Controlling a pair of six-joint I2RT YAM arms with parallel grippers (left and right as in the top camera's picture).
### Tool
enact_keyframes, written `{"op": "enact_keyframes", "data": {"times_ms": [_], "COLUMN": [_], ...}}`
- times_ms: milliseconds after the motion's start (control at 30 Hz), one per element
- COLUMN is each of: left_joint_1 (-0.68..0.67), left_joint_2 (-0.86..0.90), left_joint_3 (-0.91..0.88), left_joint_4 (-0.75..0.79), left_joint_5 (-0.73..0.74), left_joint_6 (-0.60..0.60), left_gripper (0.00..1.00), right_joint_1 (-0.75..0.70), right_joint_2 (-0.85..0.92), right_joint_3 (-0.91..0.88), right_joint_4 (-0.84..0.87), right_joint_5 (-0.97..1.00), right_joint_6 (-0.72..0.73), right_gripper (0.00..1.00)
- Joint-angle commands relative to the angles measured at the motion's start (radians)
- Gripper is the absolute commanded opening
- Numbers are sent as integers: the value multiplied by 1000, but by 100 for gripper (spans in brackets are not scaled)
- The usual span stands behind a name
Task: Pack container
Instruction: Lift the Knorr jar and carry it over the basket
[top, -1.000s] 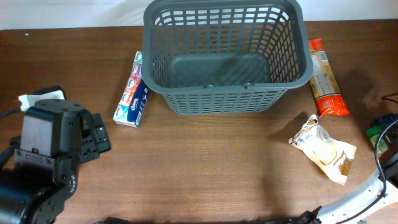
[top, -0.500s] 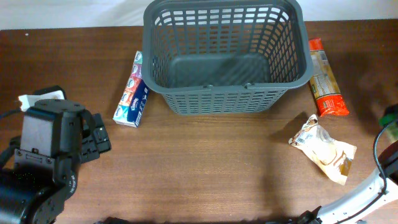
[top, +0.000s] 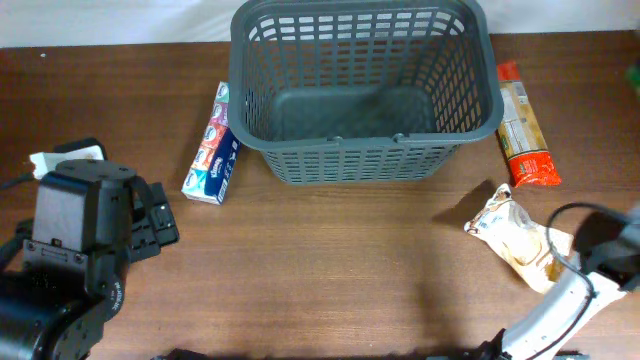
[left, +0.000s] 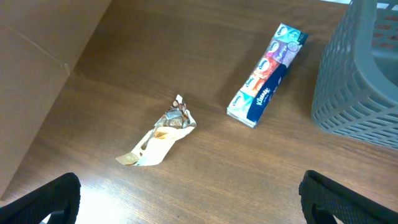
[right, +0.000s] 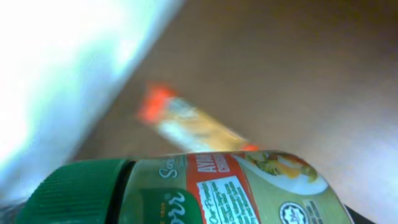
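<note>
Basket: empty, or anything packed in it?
Empty. Overhead, the basket shows a bare floor; tissue pack, orange packet and pouch lie outside it.

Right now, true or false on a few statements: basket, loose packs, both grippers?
1. The basket is empty. True.
2. The Kleenex tissue pack is inside the basket. False: it lies on the table beside it.
3. The left gripper is open and holds nothing. True.
4. The right wrist view shows a red-lidded can. False: a green-lidded jar fills it, apparently in the right gripper's grasp.
5. The beige snack packet touches the basket. False: it lies apart from it on the table.
</note>
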Motion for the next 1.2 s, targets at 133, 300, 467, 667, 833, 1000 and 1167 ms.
{"op": "enact_keyframes", "data": {"times_ms": [133,300,467,667,833,1000,1167], "left_joint_1": [5,5,5,5,5,5,5], "left_joint_2": [2,2,2,2,2,2,2], "left_joint_3": [-2,-2,-2,-2,-2,-2,-2], "left_joint_4": [0,0,0,0,0,0,0], "left_joint_5": [4,4,4,4,4,4,4], "left_joint_6": [-6,-6,-6,-6,-6,-6,-6], "left_gripper": [100,100,100,100,99,100,100], "right_joint_1": [311,503,636,698,703,703,703], "right_joint_2": [-63,-68,-65,-54,-54,-54,-54], "right_joint_3": [287,285,253,159,4,-170,-347], "right_joint_4": [-3,-18,-35,-23,44,117,170], "right_joint_5": [-97,-93,-86,58,126,125,125], "right_joint_6": [-176,-403,-527,-507,-431,-358,-299], "right_gripper": [4,4,4,4,4,4,4]}}
